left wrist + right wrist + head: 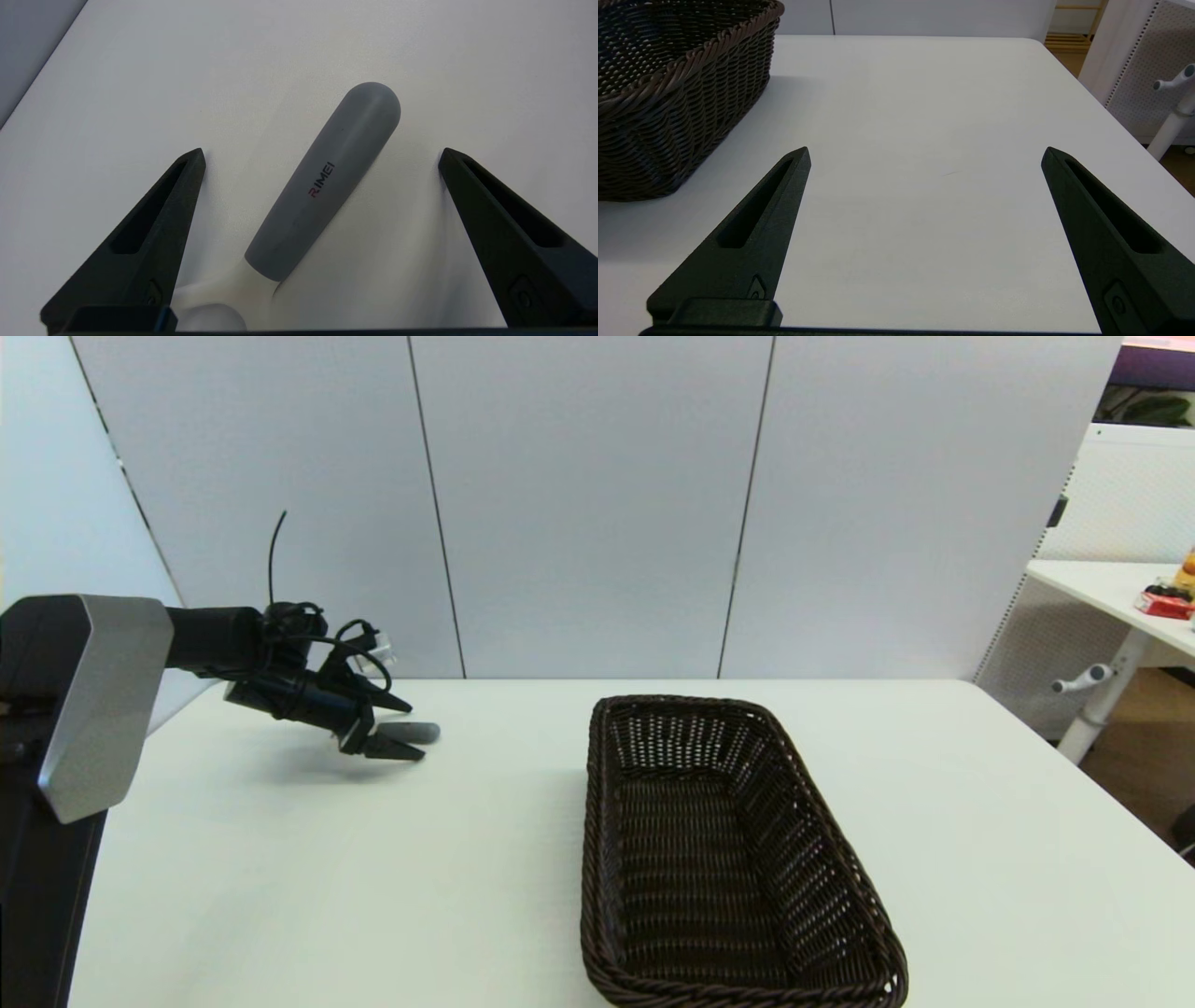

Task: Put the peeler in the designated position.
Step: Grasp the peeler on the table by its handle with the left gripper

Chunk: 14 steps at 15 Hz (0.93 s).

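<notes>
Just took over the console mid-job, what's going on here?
The left claw is down at the table's far left, open, with its fingers either side of the peeler's grey handle. The peeler lies flat on the table, not gripped yet. The wicker basket sits to the right with nothing in it. The right claw is open over bare table beside the basket.

Peeler (327,186): matt grey handle, smooth, looks rubbery; cream head glossy plastic. Basket (738,859): dark brown woven wicker, rough. Table (373,877): smooth matt white.
</notes>
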Each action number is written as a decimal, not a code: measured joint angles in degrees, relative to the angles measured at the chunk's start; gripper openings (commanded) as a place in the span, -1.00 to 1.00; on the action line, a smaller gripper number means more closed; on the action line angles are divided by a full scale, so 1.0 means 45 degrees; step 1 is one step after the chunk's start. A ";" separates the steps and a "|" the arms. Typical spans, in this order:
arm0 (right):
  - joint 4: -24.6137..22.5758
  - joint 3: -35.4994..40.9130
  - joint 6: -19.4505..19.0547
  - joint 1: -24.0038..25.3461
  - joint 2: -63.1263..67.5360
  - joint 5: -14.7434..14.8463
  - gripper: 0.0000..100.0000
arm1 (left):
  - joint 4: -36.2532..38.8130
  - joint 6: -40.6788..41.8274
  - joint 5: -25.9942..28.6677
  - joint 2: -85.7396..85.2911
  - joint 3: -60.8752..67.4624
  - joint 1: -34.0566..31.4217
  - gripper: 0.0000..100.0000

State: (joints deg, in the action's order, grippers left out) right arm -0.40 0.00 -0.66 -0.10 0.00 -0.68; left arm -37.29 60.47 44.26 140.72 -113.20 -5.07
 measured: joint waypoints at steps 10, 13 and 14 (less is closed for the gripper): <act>0.0000 0.0000 -0.0005 0.0000 0.0000 -0.0005 1.00 | -0.0176 -0.0238 0.0014 0.0000 0.0000 0.0000 1.00; -0.0003 0.0000 -0.0005 0.0000 0.0000 -0.0005 1.00 | -0.0176 -0.0214 0.0011 0.0000 0.0000 0.0000 1.00; -0.0003 0.0000 -0.0011 0.0000 0.0000 0.0000 1.00 | -0.0176 -0.0214 0.0011 0.0000 0.0000 0.0003 -1.00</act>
State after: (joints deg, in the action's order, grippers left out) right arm -0.41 0.00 -0.71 -0.10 0.00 -0.68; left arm -38.08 59.50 44.31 140.72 -113.20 -5.06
